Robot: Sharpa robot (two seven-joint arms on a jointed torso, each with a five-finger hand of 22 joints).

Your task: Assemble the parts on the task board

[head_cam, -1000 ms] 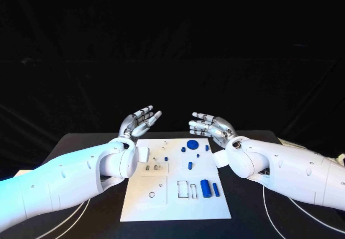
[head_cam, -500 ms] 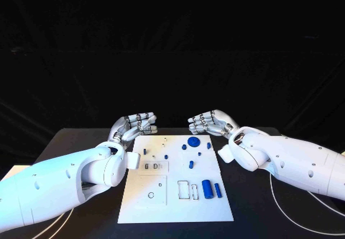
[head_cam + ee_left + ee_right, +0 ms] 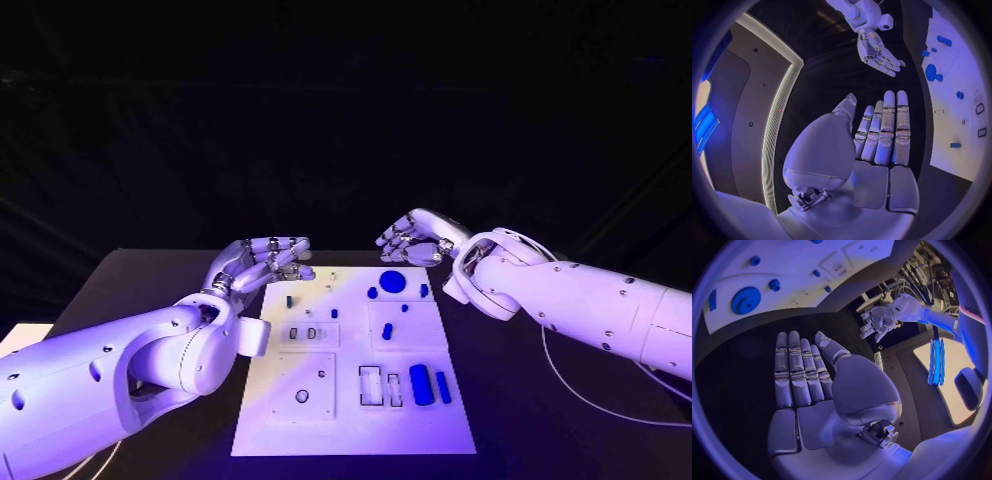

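Hovering my left hand [image 3: 264, 260] and right hand [image 3: 418, 238] at the far end of the white board [image 3: 353, 420], fingers released, grasping nothing, blue parts [image 3: 391, 281] between them.

Left hand [image 3: 265, 262] raised, fingers straight and together, empty, right hand [image 3: 418, 240] raised opposite, fingers extended, empty, both arms bent inward

Setting: robot test lab or demo booth. Evidence: black table [image 3: 548, 420] against an all-black backdrop [image 3: 346, 120]; white task board [image 3: 339, 420] with small blue parts [image 3: 392, 282]; white cables [image 3: 577, 390] trailing over the tabletop. Two white robot arms flank the board.
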